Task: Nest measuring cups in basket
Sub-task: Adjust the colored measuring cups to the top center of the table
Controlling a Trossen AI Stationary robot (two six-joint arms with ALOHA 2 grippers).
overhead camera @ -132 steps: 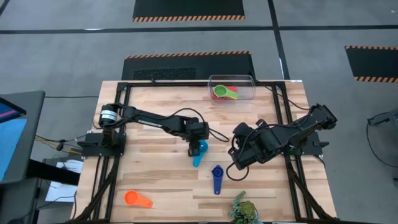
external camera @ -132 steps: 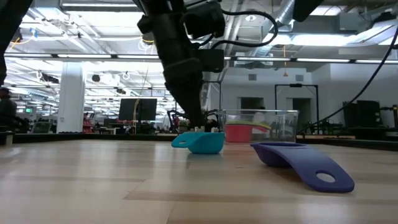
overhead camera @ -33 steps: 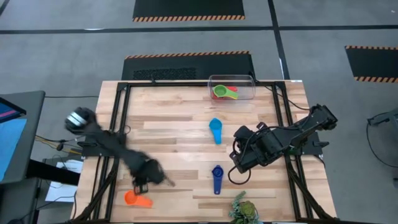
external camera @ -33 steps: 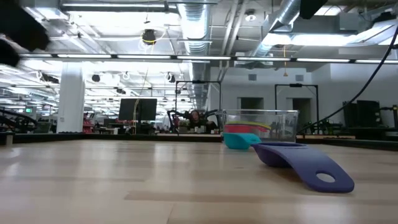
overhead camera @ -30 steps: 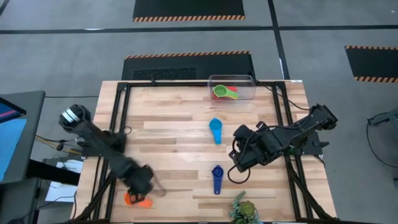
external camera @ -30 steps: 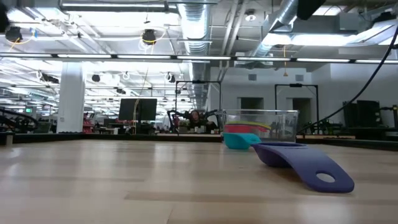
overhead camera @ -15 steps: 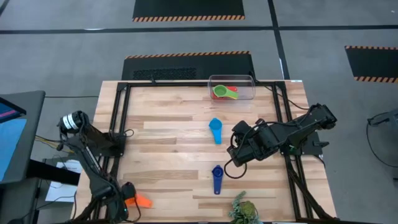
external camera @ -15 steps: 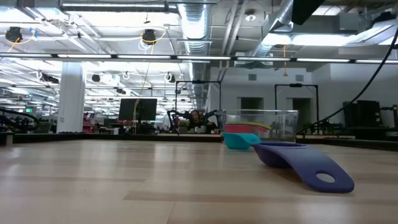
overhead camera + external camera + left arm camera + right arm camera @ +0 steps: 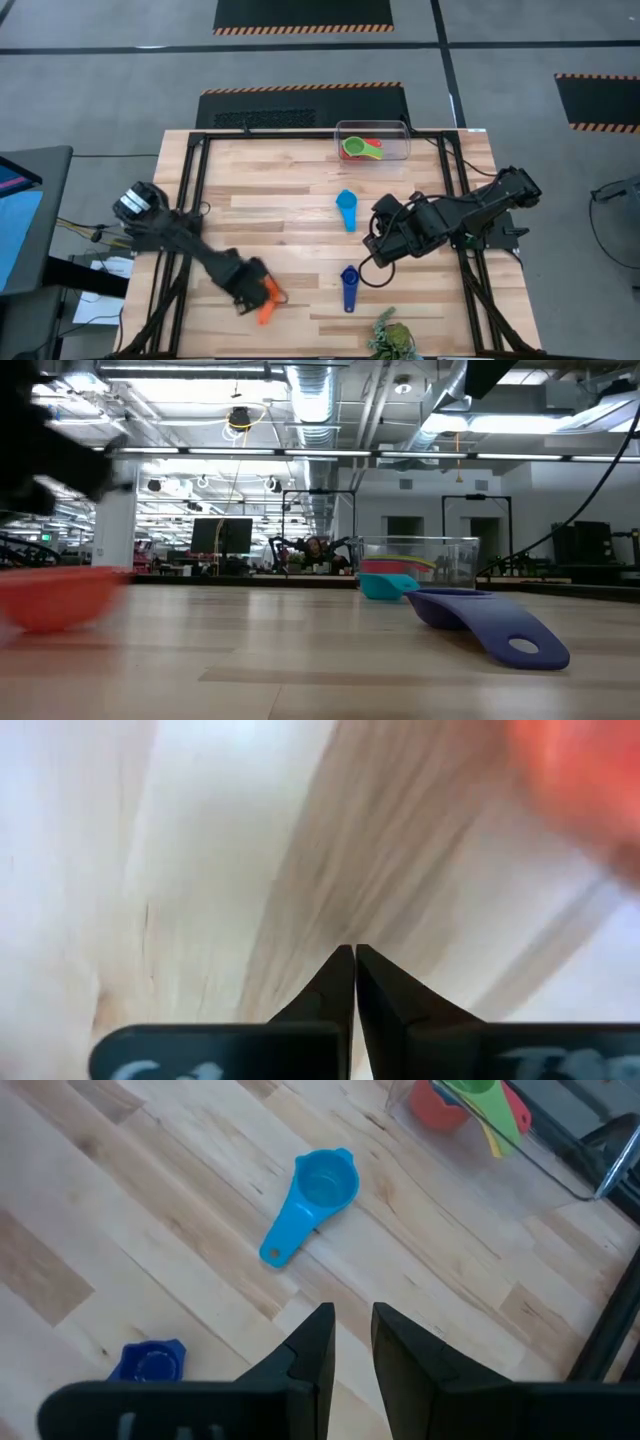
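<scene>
Fingers (image 9: 340, 982) of my left gripper (image 9: 250, 293) look pressed together beside the orange cup (image 9: 267, 301); I think no real grip, so it may slide away.

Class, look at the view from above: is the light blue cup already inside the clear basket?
No, the light blue cup lies on the bare table, apart from the basket.
</scene>
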